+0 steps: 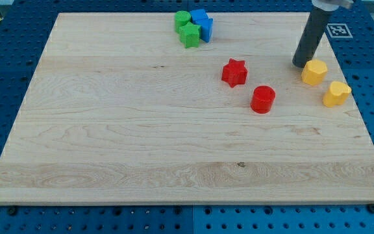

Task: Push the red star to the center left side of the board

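One red star (234, 72) right of bench (109, 143) centre, nearer top edge. My tip (299, 64) further right, touching yellow block (314, 71). Star left of tip, well apart; leftward push likely. No claw fitted, nothing grasped.

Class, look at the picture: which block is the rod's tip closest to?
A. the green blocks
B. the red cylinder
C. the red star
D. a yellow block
D: my tip stands just to the view's left of the upper yellow block, nearly touching it, while the red star lies well off to the view's left.
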You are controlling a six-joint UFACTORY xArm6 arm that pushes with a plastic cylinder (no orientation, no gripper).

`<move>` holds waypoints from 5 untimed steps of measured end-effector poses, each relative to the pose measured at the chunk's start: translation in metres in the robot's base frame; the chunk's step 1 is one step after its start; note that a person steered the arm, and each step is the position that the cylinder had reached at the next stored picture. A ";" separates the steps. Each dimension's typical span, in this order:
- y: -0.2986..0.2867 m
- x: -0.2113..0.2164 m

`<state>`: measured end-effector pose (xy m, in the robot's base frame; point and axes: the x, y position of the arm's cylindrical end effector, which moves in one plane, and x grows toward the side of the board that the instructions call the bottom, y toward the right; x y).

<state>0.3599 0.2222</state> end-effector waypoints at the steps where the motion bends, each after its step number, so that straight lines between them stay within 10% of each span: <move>1: 0.006 0.012; 5: -0.004 0.018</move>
<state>0.3775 0.2181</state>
